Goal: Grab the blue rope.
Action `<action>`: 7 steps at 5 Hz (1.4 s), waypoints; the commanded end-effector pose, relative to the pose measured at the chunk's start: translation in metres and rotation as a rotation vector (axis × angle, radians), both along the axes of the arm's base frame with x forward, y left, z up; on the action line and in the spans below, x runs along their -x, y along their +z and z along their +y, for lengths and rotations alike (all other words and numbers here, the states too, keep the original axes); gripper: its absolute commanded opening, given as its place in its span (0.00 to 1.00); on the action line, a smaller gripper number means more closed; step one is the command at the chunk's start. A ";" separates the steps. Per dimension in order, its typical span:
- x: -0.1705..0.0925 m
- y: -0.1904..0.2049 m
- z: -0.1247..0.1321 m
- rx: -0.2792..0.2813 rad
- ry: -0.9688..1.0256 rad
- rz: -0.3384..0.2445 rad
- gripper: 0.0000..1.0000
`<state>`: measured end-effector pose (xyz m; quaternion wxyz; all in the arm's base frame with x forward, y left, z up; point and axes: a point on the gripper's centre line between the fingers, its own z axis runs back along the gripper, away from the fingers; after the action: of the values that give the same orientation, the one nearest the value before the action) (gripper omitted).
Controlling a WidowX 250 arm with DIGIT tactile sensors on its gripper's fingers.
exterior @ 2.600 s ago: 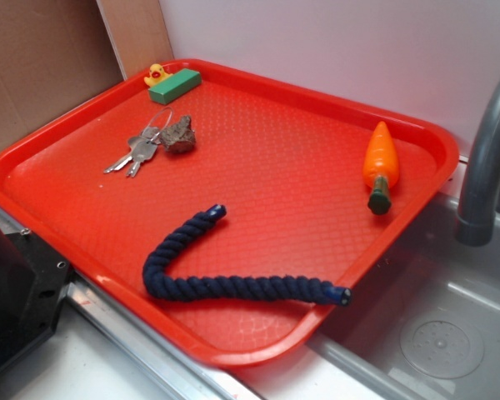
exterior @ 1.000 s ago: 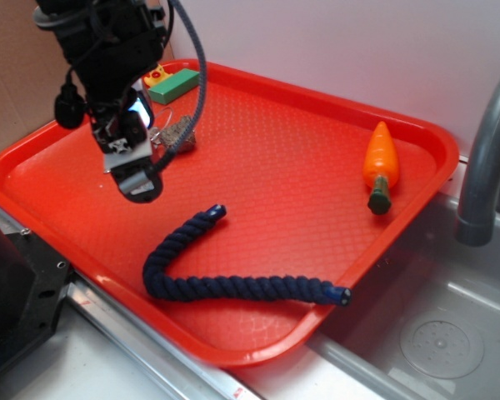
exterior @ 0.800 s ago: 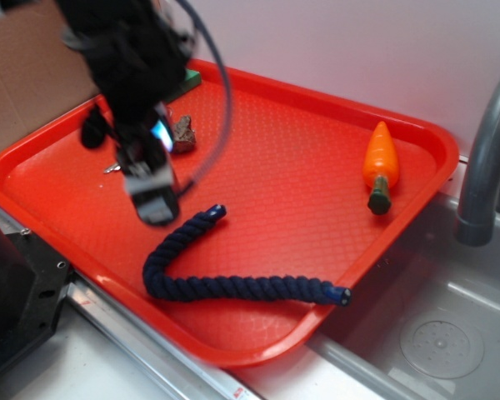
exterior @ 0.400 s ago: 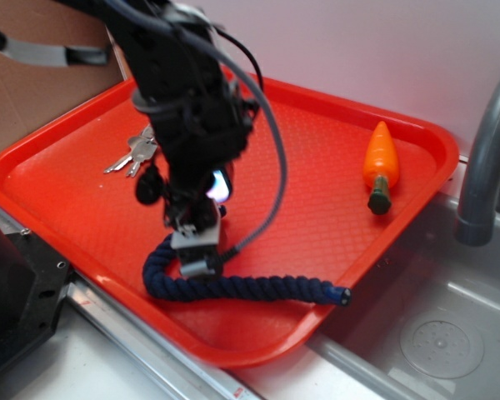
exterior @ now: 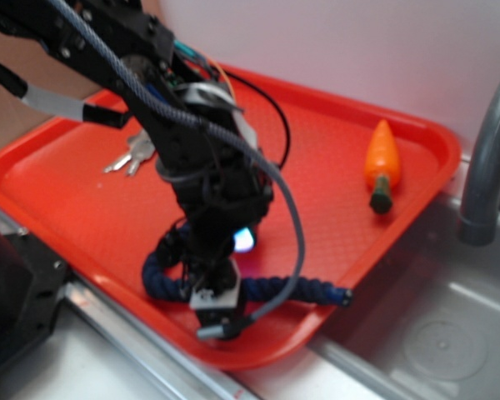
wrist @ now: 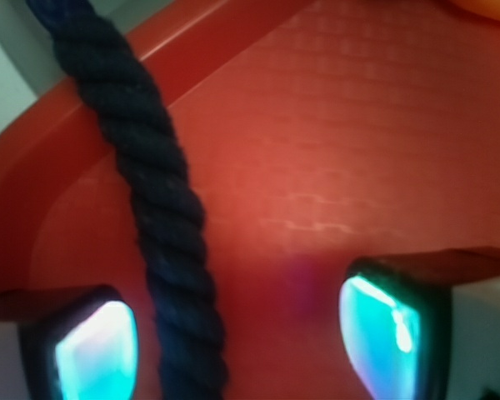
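Item: blue rope (exterior: 317, 290), lying on the red tray (exterior: 333, 142) along its near edge, bend toward the near-left corner, capped end toward the near-right.

Change: a second ago we had the gripper (exterior: 213, 293) high over the tray's left side; it has since swung across and dropped, and now sits low over the rope's long run near the bend. We read that as approach done, closing not yet begun.

Jaws: wide apart. In the wrist view the rope (wrist: 162, 217) runs between the two pads (wrist: 96, 350), close to the left one, well clear of the right; no contact that we can see.

Also on tray: toy carrot (exterior: 381, 162) by the right edge, keys (exterior: 133, 154) toward the far-left, both well apart from the rope. Tap (exterior: 487, 167) and sink off the right side.

Obstructions: none between the jaws; the robot's own grey cable (exterior: 287, 225) loops down beside the gripper and may snag.
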<state>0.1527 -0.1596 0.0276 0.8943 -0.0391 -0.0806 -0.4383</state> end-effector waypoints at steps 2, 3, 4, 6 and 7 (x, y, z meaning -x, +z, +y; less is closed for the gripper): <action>-0.002 -0.020 -0.006 0.004 0.005 0.082 1.00; -0.002 -0.021 -0.004 -0.001 0.022 0.080 0.00; -0.002 -0.017 -0.003 -0.012 0.020 0.072 0.00; 0.010 0.002 0.015 -0.037 0.145 0.171 0.00; 0.024 0.039 0.041 -0.056 0.396 0.222 0.00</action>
<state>0.1319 -0.1125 0.0615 0.9665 -0.0440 0.0339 -0.2508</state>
